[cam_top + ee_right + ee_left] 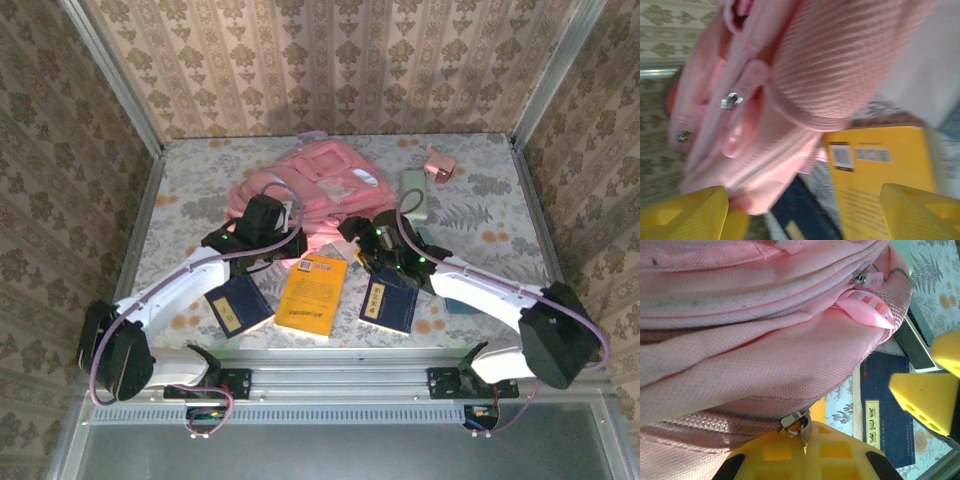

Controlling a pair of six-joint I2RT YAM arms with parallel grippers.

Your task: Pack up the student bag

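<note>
Bag (320,178) lies flat at the middle rear of the surface (500,230), just behind a yellow book (312,295). Left jaws are pinched tight on a zip pull (796,421) at the bag's near edge. Right jaws stand wide apart, gripping nothing, with bag fabric beside one finger (690,215). A blue book (238,305) lies left of the yellow one.

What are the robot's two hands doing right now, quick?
Left gripper: shut on the zipper pull of the student bag.
Right gripper: open, holding nothing.
</note>
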